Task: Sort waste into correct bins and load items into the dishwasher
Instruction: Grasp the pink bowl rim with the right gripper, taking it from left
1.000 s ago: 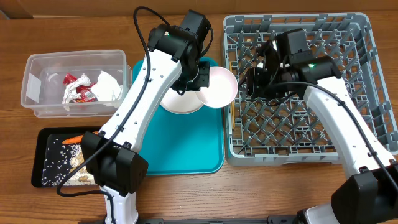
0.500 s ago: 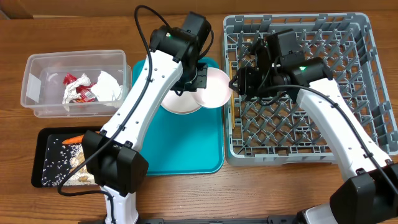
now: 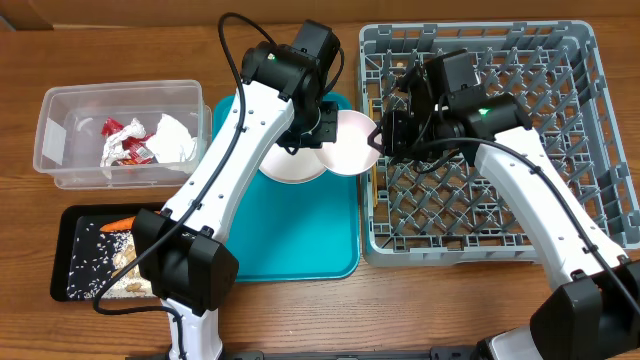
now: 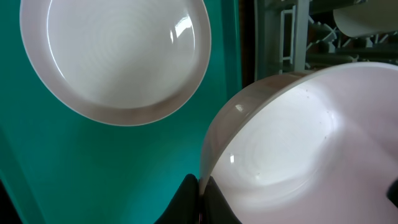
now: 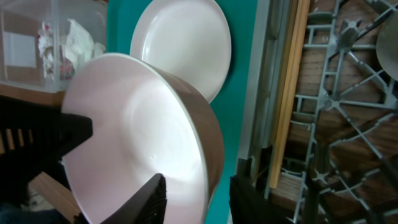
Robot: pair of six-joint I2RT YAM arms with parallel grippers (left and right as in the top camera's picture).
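Observation:
A white bowl (image 3: 350, 142) hangs tilted over the right edge of the teal tray (image 3: 300, 240). My left gripper (image 3: 322, 128) is shut on its left rim; the left wrist view shows the fingers (image 4: 200, 194) pinching the rim of the bowl (image 4: 298, 143). My right gripper (image 3: 384, 135) is open, with the bowl's right rim between its fingers (image 5: 202, 199) and not clamped. The bowl (image 5: 137, 137) is at the lower left of the right wrist view. A white plate (image 3: 288, 166) lies flat on the tray, also seen by the left wrist (image 4: 118, 56) and the right wrist (image 5: 186, 43).
The grey dish rack (image 3: 590, 150) stands at the right, its left wall (image 5: 273, 93) next to the bowl. A clear bin (image 3: 60, 110) with wrappers and paper is at the left. A black tray (image 3: 75, 260) holds food scraps and a carrot piece.
My right gripper has moved left from over the rack to the bowl's right rim. The left gripper and the bowl have shifted only slightly.

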